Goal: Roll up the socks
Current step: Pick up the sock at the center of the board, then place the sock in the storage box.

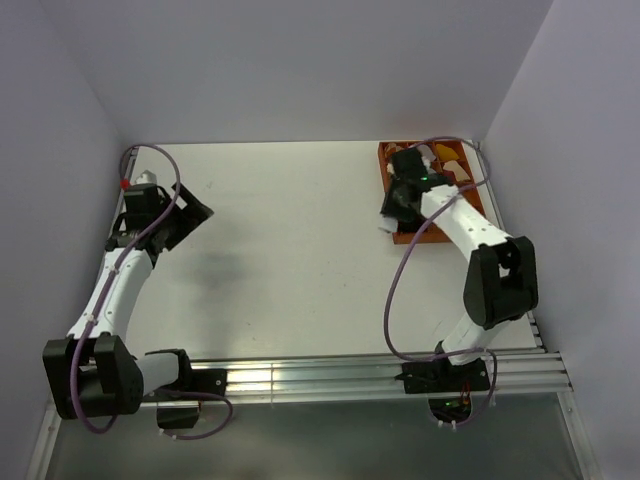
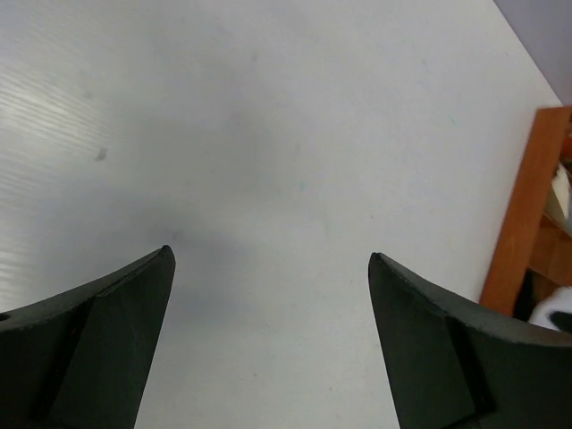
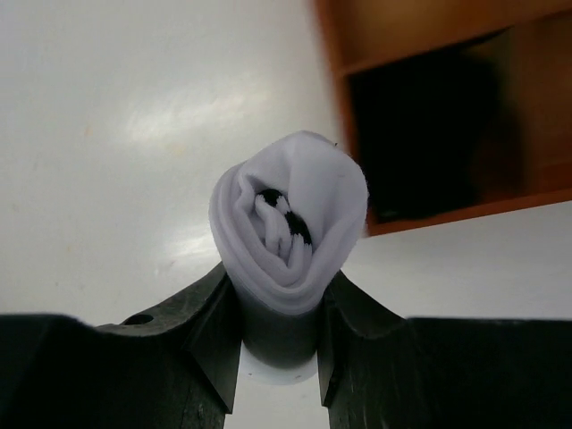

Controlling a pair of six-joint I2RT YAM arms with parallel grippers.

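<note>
Right fingers (image 3: 214, 331) clamp the rolled socks (image 3: 290, 210) by my one-o'clock tray (image 3: 465, 210) for stowing, I judge; left fingers (image 2: 116, 331) spread empty.

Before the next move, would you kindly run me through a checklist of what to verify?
1. Grip of the right pincer on the rolled white sock: ok, jaws clamp its base.
2. Roll holding together: ok, wound tight, nothing trailing.
3. Room in the dark compartment of the tray: cannot tell, shadowed.
4. Roll lined up with that compartment: not ok, it sits off to one side in the wrist view.
5. The left pincer out of the way: ok, open, empty, above the table, far from the tray.
</note>
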